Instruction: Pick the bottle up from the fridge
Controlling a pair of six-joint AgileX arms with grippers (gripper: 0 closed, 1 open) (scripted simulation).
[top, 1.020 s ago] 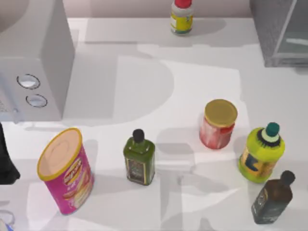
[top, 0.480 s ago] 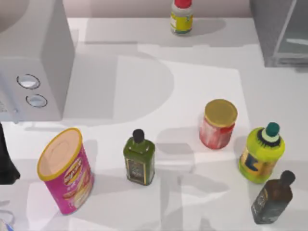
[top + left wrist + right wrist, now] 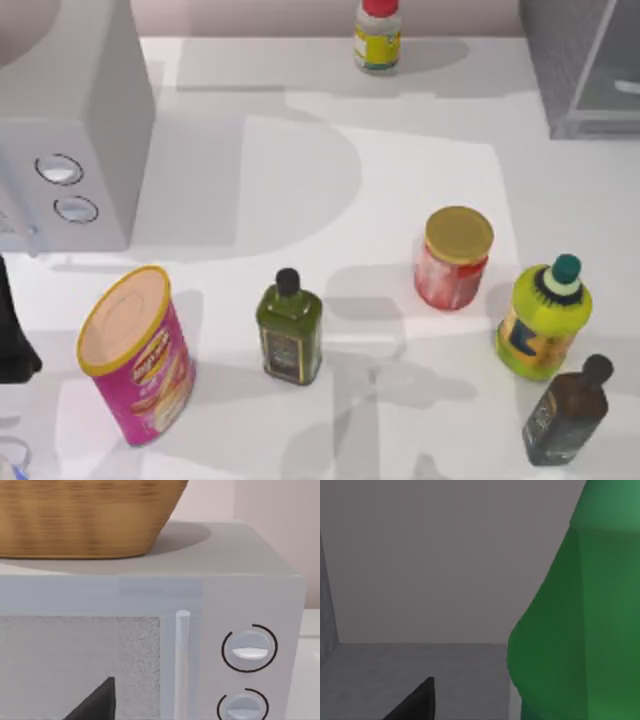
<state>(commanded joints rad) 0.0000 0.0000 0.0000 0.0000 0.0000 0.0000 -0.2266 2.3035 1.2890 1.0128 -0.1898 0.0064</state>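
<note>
Right gripper (image 3: 415,700) sits inside the fridge (image 3: 420,555) beside the bottle (image 3: 580,630); I cannot tell its grip. Squeeze the middle gently.

I am at what looks like a rendered kitchen counter: a white surface (image 3: 400,180) against a plain pale wall, loaded with groceries and small appliances. Just in front of my left pincer stands a pale grey microwave (image 3: 250,600) with two round dials, a woven basket (image 3: 85,520) resting on its top. My right pincer is inside the grey fridge (image 3: 580,60) with its glassy panel, close beside a green bottle (image 3: 580,630). On the surface between stand a pink snack can (image 3: 135,355), an olive-oil bottle (image 3: 290,330), a gold-lidded jar (image 3: 455,257) and a yellow-green bottle (image 3: 543,320)
</note>
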